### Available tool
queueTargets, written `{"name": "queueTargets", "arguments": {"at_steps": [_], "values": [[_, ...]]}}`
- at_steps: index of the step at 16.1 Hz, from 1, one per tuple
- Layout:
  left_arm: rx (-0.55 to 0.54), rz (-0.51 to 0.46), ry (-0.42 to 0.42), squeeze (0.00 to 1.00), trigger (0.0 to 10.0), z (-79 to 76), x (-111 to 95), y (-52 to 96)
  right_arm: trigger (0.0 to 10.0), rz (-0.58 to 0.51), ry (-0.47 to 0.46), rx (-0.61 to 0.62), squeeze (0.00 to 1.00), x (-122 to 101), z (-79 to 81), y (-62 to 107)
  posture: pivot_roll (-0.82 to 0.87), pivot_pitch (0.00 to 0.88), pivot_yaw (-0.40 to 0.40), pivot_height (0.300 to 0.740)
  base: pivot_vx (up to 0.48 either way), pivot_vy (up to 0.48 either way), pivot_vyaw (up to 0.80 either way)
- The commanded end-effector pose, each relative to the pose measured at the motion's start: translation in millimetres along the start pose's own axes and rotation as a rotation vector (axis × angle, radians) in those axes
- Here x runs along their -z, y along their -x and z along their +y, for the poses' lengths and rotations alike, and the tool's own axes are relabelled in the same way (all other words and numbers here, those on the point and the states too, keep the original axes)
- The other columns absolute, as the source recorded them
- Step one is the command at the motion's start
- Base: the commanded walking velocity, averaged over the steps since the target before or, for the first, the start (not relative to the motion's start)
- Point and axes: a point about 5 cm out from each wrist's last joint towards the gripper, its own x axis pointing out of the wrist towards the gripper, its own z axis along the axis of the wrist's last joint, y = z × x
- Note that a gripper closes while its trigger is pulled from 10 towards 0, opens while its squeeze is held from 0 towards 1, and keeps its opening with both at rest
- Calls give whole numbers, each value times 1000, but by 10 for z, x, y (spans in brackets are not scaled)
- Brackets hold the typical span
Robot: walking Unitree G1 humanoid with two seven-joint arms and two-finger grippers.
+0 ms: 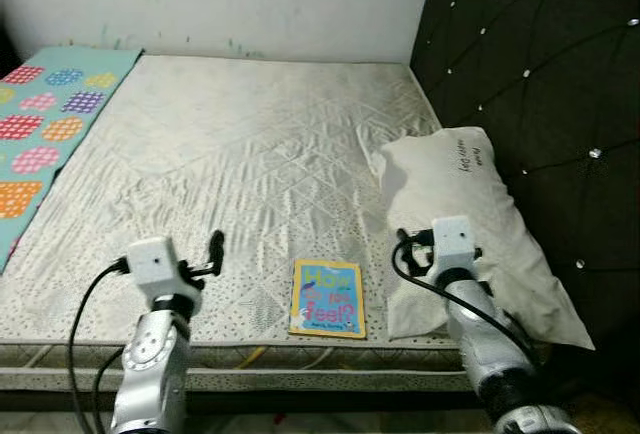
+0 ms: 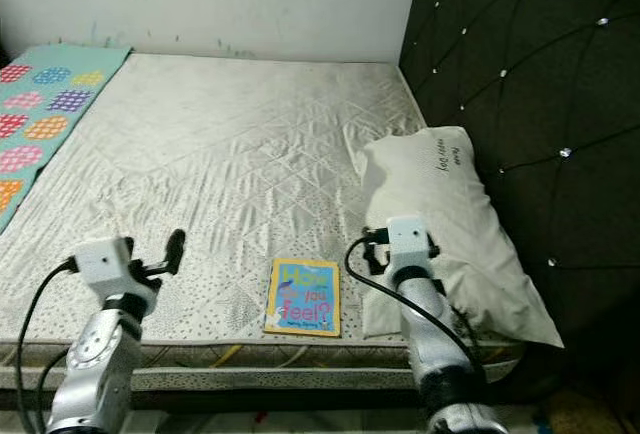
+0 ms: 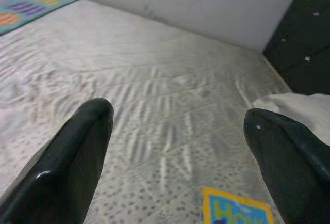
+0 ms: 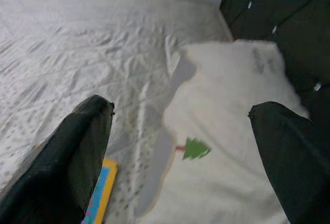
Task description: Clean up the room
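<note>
I see a big bare mattress (image 1: pixel 250 164) with a wrinkly pale cover. A white pillow (image 1: pixel 470 219) lies on its right side, by the dark headboard (image 1: pixel 540 64). A small blue and yellow book (image 1: pixel 327 298) lies flat near the front edge, just beside the pillow. My left gripper (image 3: pixel 178 146) is spread wide and holds nothing, above the mattress. My right gripper (image 4: pixel 180 146) is spread wide too, over the pillow's edge, holding nothing.

Even, soft indoor light; head views sharp.
Wrist views blur the scene beyond the fingers (image 3: pixel 77 157); pillow (image 1: pixel 465 224) shades the mattress (image 1: pixel 250 154) beside it.
</note>
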Motion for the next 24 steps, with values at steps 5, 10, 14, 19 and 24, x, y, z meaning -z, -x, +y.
{"name": "queueTargets", "arguments": {"at_steps": [5,10,14,19,24], "values": [[-116,50,56,0,10000,354,119,258,10000,-70,-103,77,0,22,-154,185,-113,0,-26,740,0,0,0],[-97,108,74,0,10000,379,225,229,10000,-19,-179,31,0,124,-44,218,-120,0,-17,740,0,0,0],[-134,137,31,0,10000,361,221,153,10000,-58,-127,17,0,36,-20,216,-112,0,-24,740,0,0,0],[-180,146,-26,0,10000,356,182,49,10000,-54,-130,44,0,-17,-2,172,-117,0,-6,740,0,0,0],[-40,13,-83,0,10000,-7,-119,-53,10000,-90,-124,131,0,-67,-163,215,-142,0,2,740,0,0,0]]}}
